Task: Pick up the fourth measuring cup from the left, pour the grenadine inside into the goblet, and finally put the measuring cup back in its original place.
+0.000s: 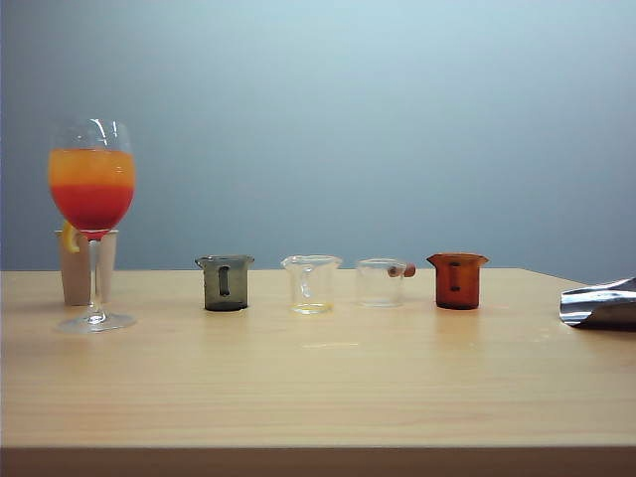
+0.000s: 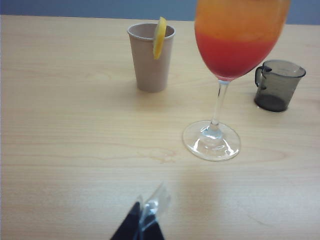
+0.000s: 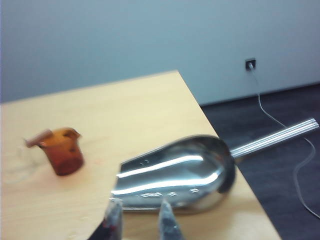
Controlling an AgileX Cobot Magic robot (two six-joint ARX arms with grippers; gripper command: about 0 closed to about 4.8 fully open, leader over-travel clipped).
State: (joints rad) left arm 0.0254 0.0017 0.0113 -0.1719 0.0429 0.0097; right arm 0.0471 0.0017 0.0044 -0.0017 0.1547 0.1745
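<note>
Four measuring cups in a row on the counter [image 1: 318,397], one filled goblet, both grippers empty

Nearest the cameras, the left gripper [image 2: 150,220] hangs low over bare wood, its jaws close together with nothing between them, though how far apart they stand I cannot tell; the right gripper [image 3: 140,220] has its jaws slightly parted and empty, just above one steel scoop [image 3: 180,177] at the counter's right edge. Further back stands the goblet [image 1: 91,189], holding a red layer of grenadine [image 1: 91,207] under orange juice [image 1: 91,167]. In line to its right: one smoky grey cup [image 1: 225,283], two clear cups [image 1: 311,284] [image 1: 381,282], one with a yellow trace at the bottom, then the fourth measuring cup [image 1: 457,280], upright, red-brown, contents unclear. Behind the goblet, one beige tumbler [image 2: 150,57] carries a lemon slice [image 2: 159,37] on its rim
</note>
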